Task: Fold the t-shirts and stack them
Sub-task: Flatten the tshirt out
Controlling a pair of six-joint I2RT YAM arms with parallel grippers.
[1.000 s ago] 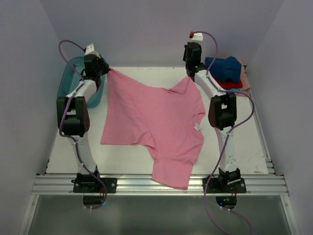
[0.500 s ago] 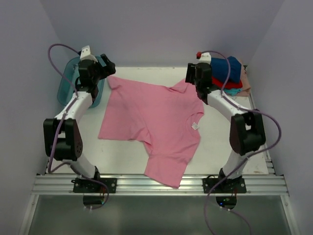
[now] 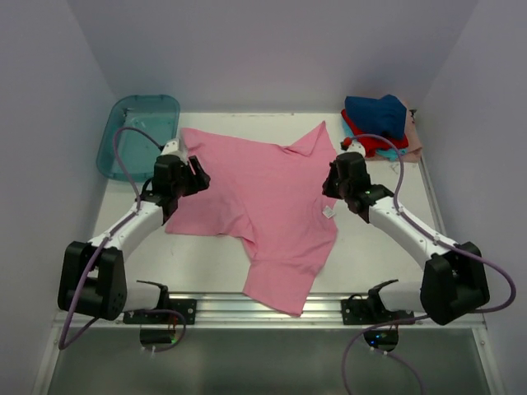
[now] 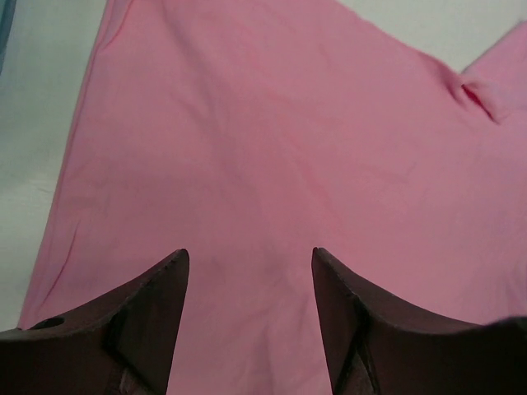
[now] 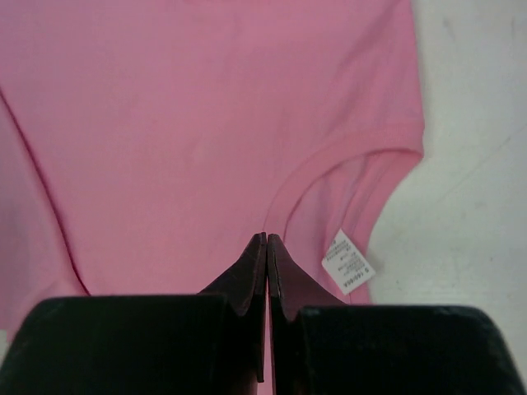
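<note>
A pink t-shirt (image 3: 255, 197) lies spread on the white table, askew, with its neckline and small white tag (image 3: 329, 211) on the right side. One end drapes over the near rail. My left gripper (image 3: 196, 169) hovers over the shirt's left part. In the left wrist view it (image 4: 249, 251) is open, with only flat pink cloth (image 4: 272, 148) showing between its fingers. My right gripper (image 3: 331, 183) is by the neckline. In the right wrist view it (image 5: 267, 236) is shut on nothing, just left of the tag (image 5: 347, 262).
A pile of other t-shirts sits at the back right corner: navy blue (image 3: 377, 113) on top, red (image 3: 380, 140) beneath, pale peach (image 3: 413, 141) at the edge. A translucent teal tub (image 3: 140, 132) stands at the back left. The aluminium rail (image 3: 428, 306) runs along the near edge.
Both grippers have let go of the shirt's far corners. The shirt has dropped flat. Both arms have swung back toward the near side and lowered. The right gripper has opened and shut again.
</note>
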